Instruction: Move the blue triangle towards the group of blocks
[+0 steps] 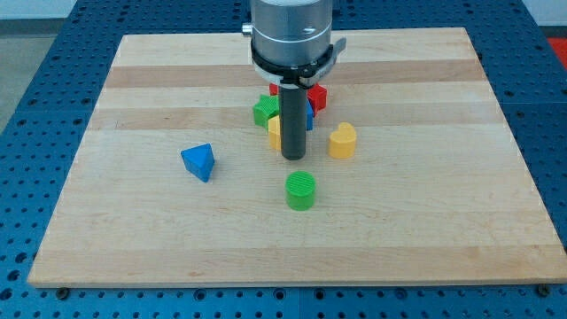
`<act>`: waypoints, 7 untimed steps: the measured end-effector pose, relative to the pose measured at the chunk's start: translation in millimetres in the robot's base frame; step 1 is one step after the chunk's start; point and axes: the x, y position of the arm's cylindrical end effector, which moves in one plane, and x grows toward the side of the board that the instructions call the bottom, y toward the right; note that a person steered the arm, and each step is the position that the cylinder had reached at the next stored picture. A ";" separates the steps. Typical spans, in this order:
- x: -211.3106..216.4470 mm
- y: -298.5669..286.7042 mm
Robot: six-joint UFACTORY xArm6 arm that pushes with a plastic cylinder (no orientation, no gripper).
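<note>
Landmark: the green cylinder (300,190), standing alone on the wooden board (133,239); every place below is given from it.

My tip (292,158): just toward the view's top of the green cylinder and a shade to the view's left, apart from it, with bare wood showing between the two.

Fingers: the rod carries none, so nothing is spread, pressed together or pinching; it ends plain and blunt, and touches no block that I can make out.

Blue triangle (198,162): toward the view's left of the green cylinder and slightly toward the view's top, well apart from it, lying by itself on open wood (it is the only block on that side).

Yellow heart (342,141): toward the view's top right of the green cylinder, near it but not touching, just to the view's right of the rod.

Group of blocks (288,111): toward the view's top of the green cylinder, beyond the tip, mostly hidden behind the rod.

Green block (264,112): at the group's left edge, shape unclear.

Yellow block (275,130): the group's nearest member to the green cylinder, half covered by the rod.

Red block (316,97): at the group's right edge, farthest from the green cylinder.

Blue block (308,118): a sliver beside the rod, shape hidden.
</note>
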 end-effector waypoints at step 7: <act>72.4 -124.1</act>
